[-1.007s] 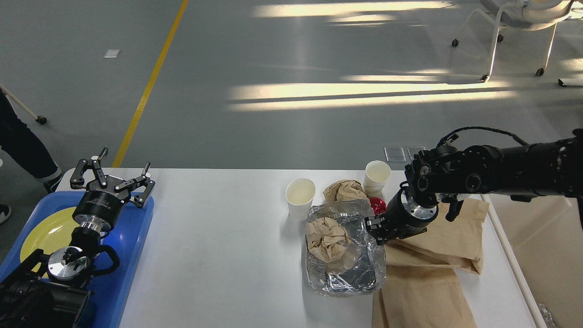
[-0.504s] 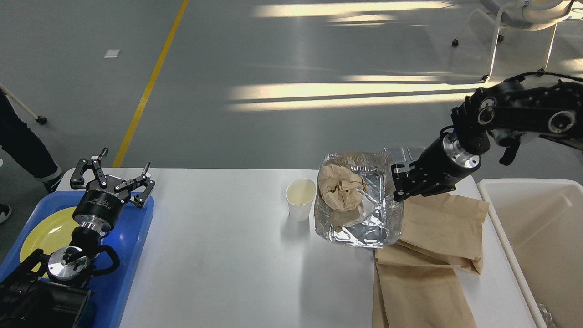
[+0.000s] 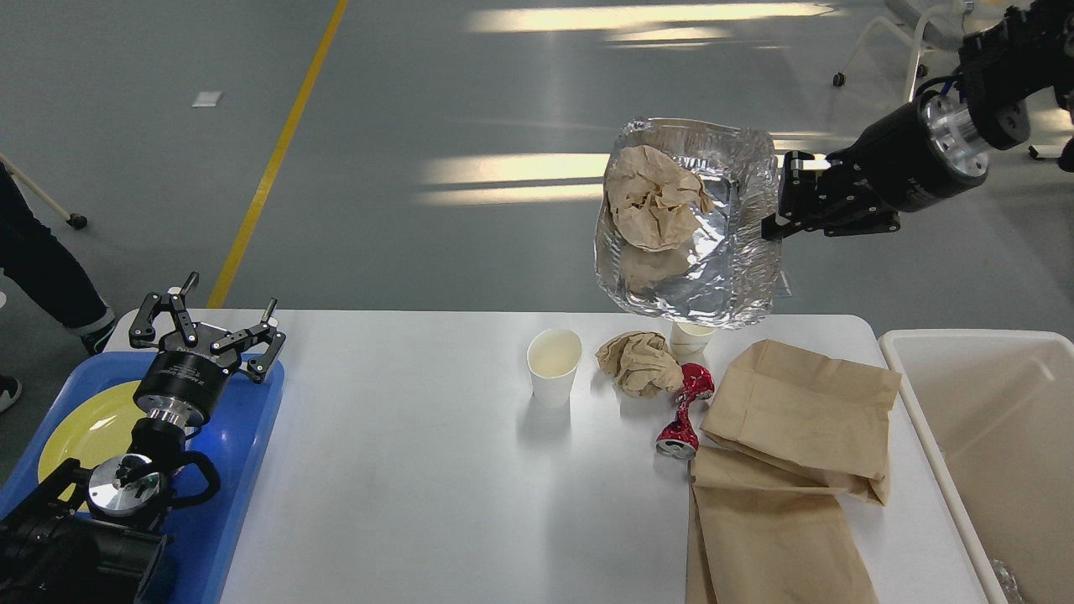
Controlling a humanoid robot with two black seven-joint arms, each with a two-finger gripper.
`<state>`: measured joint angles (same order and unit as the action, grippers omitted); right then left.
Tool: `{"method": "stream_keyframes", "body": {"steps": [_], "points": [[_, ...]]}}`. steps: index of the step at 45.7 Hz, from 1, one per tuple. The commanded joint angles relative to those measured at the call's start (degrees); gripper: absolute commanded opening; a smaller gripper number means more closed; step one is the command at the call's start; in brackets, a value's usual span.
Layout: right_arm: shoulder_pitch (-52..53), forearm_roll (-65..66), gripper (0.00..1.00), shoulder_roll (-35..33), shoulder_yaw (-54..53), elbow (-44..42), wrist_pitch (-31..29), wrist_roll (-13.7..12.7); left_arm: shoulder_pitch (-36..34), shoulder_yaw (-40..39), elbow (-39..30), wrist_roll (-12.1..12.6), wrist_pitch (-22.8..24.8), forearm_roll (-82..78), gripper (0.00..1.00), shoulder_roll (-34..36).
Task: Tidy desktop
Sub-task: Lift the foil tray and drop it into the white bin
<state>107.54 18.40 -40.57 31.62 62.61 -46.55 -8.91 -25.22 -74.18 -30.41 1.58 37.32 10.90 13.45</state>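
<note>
The white desktop [image 3: 419, 470] fills the lower part of the head view. High above its far right edge, my right gripper [image 3: 779, 201] is shut on the rim of a crumpled foil tray [image 3: 730, 277], which holds a wad of brown paper [image 3: 654, 205] and hangs tilted toward me. On the desktop lie a white paper cup [image 3: 553, 365], a second cup [image 3: 691, 335] partly hidden behind the tray, a crumpled paper ball [image 3: 639, 362], a crushed red can [image 3: 684, 411] and two brown paper bags [image 3: 797, 419]. My left gripper [image 3: 205, 315] stands open over the blue tray.
A blue tray [image 3: 243, 470] with a yellow plate [image 3: 88, 424] sits at the desktop's left end. A white bin [image 3: 990, 436] stands beside the right edge. A person's leg [image 3: 42, 268] and a chair [image 3: 948, 50] are on the floor beyond.
My right gripper has lifted the foil tray with its paper wad off the desktop, up and to the right. This fully uncovered the paper ball and red can. The left arm stayed still.
</note>
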Motion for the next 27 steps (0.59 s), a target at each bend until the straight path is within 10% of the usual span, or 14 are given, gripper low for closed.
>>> {"method": "stream_keyframes", "body": {"steps": [1, 27], "points": [[-5.8, -0.6, 0.0, -0.7, 1.1, -7.8, 1.0, -0.1, 0.0, 0.0, 0.0, 0.0, 0.0, 0.0, 0.96, 0.0], [-32.2, -14.8, 0.0, -11.7, 0.9, -22.0, 10.9, -0.1, 0.0, 0.0, 0.0, -0.1, 0.0, 0.0, 0.96, 0.0]]}}
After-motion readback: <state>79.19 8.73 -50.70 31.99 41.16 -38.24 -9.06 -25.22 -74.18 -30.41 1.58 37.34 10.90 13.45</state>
